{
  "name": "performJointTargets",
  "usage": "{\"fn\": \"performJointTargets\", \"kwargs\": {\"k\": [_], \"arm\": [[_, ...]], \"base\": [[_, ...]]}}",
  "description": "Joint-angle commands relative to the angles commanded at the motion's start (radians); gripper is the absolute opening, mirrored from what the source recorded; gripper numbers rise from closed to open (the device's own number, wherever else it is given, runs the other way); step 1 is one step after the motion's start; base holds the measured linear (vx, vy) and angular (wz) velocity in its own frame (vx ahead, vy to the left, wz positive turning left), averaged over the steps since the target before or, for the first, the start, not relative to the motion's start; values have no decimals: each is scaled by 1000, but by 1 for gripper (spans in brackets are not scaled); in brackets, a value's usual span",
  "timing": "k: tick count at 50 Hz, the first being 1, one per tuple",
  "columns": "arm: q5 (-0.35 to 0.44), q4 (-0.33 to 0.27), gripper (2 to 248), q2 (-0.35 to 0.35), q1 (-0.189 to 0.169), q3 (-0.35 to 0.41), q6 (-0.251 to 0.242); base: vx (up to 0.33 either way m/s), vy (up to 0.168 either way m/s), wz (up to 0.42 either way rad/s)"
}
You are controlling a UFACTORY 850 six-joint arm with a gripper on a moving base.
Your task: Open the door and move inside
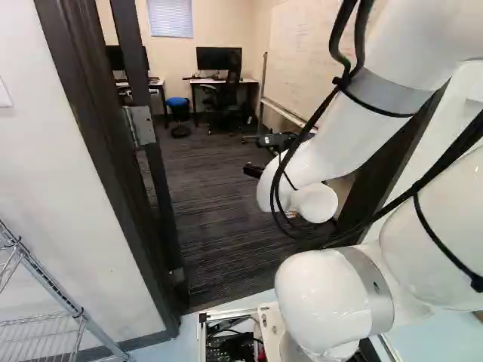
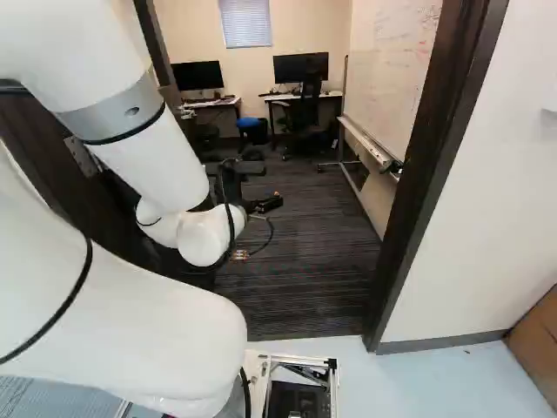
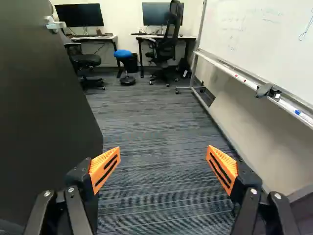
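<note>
Wire rack [image 1: 60, 290]: stood by the wall at the left of the left base view; whether it held anything could not be told.
Door [image 3: 44, 112]: stood open beyond its hinge [image 1: 139, 124], its dark panel beside the fingers [image 3: 105, 169]; the opening part looked done, at least far enough to reach through.
Handle [image 3: 55, 24]: showed on the panel's far part, ahead of the fingers and apart from them.
Fingers: stood wide, with nothing between them but a view of carpet [image 1: 219, 226].
Arm [image 1: 339, 143]: reached through the doorway, over the carpet.
Base [image 2: 329, 383]: had its front at the threshold, on the pale floor [image 2: 435, 383]; its open frame held dark parts and cables [image 1: 234, 347].
What was left: driving the base in, apparently most of the moving part, with the frame on both sides to be cleared.
Bin [image 3: 131, 63]: black, just beside the blue stool [image 3: 124, 54]; its contents were hidden.
Far bench [image 3: 164, 36]: bore a monitor [image 3: 161, 14] against the back wall.
Whiteboard tray [image 3: 283, 100]: held a blue marker [image 3: 303, 115] and a grey object [image 3: 265, 90] that could not be named.
Right jamb [image 2: 431, 165]: rose beside the way in, a likely snag if the base drifted.
Cardboard box [image 2: 535, 344]: sat outside the room; its inside did not show.
</note>
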Motion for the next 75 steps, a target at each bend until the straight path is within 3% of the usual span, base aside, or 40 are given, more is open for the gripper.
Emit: {"fn": "performJointTargets", "kwargs": {"k": [43, 75], "arm": [[-4, 2, 247, 6, -2, 6, 0], [-4, 2, 247, 6, -2, 6, 0]], "base": [[5, 0, 0], [117, -15, -2]]}}
